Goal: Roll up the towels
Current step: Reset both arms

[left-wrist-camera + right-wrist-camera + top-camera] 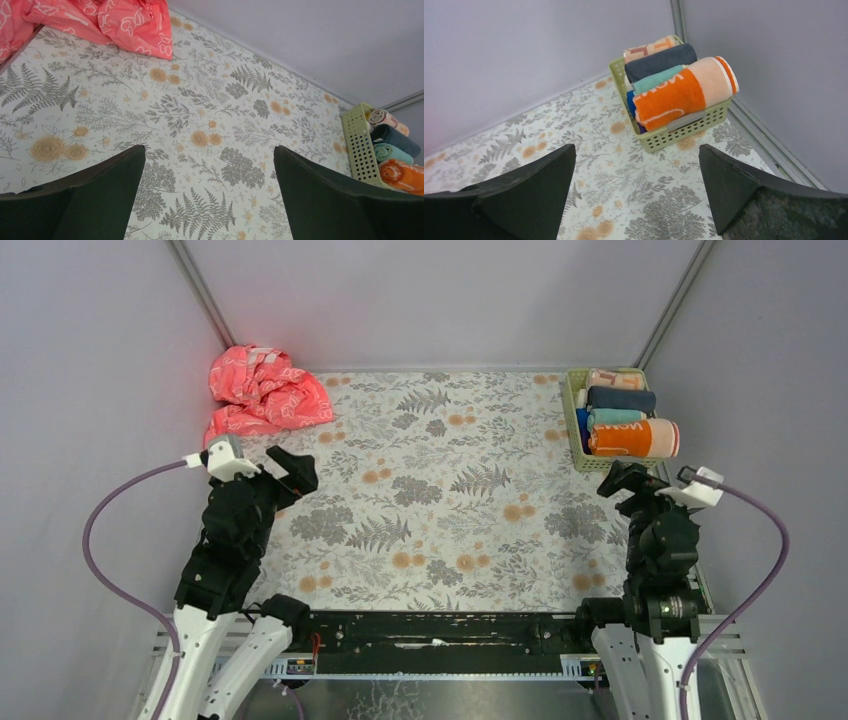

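Both grippers are wide open and hold nothing. The left gripper (pixel 292 470) hovers near the crumpled pink cloth (pixel 262 390), and the right gripper (pixel 620 480) is just short of the basket (pixel 684 130). The orange towel (pixel 669 97) and teal towel (pixel 656 80) lie rolled in that basket, in the far right corner. They look soft, light and floppy. Pinch a free edge or corner, and expect the roll to unwind and drape.

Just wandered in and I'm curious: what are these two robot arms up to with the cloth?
Nothing is being handled right now. Both the left gripper and right gripper hang open and empty above the floral table. A crumpled coral towel lies unrolled in the far left corner; rolled towels, an orange one among them, sit in the green basket at far right.
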Controlling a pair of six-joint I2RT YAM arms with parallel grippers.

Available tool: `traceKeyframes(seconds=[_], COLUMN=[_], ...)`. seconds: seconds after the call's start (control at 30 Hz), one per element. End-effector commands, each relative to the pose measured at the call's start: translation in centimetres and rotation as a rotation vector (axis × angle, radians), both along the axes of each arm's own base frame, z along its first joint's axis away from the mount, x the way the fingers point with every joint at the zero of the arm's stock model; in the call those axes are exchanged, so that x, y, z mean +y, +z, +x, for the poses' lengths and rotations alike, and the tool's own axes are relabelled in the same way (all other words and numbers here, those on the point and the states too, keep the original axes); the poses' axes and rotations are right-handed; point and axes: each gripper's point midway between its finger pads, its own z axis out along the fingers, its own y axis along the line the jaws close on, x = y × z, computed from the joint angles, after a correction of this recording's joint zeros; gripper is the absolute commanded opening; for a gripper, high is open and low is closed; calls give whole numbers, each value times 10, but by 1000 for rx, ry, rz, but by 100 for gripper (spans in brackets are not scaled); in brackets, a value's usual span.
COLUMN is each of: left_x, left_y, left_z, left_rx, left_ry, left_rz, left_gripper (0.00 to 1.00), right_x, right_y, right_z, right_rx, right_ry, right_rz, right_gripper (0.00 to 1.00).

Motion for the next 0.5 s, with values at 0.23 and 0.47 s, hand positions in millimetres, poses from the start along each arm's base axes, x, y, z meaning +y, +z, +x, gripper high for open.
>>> traceKeyframes(seconds=[0.23, 0.47], left_x=[18, 23], left_y=[-11, -21], left_z=[-3, 1], left_rx=[-82, -47], left_ry=[61, 94], left_rz=[66, 97], left_gripper=[100, 100], right_x=[-6, -2], right_y=[14, 11], right_z=[-12, -8], right_rx=[-182, -173], right_ry=[-22, -1], right_rz=[-116, -118], right_gripper=[99, 99])
